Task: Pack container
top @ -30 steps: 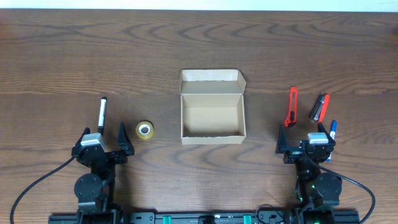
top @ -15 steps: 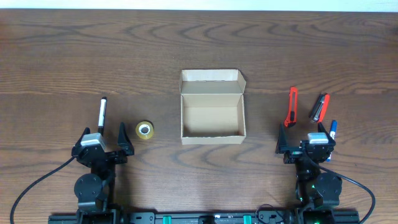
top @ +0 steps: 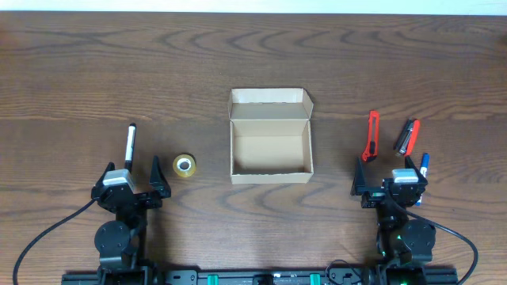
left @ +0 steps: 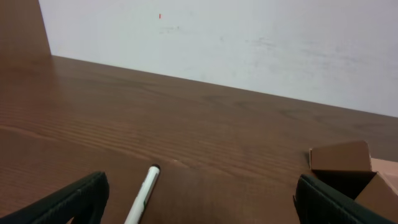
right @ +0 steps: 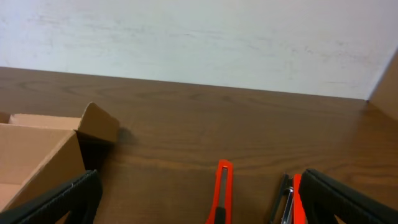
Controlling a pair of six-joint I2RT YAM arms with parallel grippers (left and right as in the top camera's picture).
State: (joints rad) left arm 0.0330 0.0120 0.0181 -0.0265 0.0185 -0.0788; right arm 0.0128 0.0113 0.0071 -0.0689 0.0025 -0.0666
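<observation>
The container (top: 269, 146), a tan cardboard box, stands open at the table's middle with its lid flap folded back; nothing shows inside it. Its corner shows at the right of the left wrist view (left: 348, 168) and at the left of the right wrist view (right: 43, 149). My left gripper (top: 131, 178) rests open near the front left, jaws wide and empty (left: 202, 205). A white marker (left: 143, 196) lies on the table between its fingers. My right gripper (top: 386, 176) rests open at the front right (right: 202, 202), also empty.
A yellow tape roll (top: 184, 165) lies between the white marker (top: 130, 143) and the box. Right of the box lie a red box cutter (top: 371, 135), a red-and-black stapler (top: 407, 136) and a blue pen (top: 424, 165). The cutter and the stapler lie ahead of the right fingers.
</observation>
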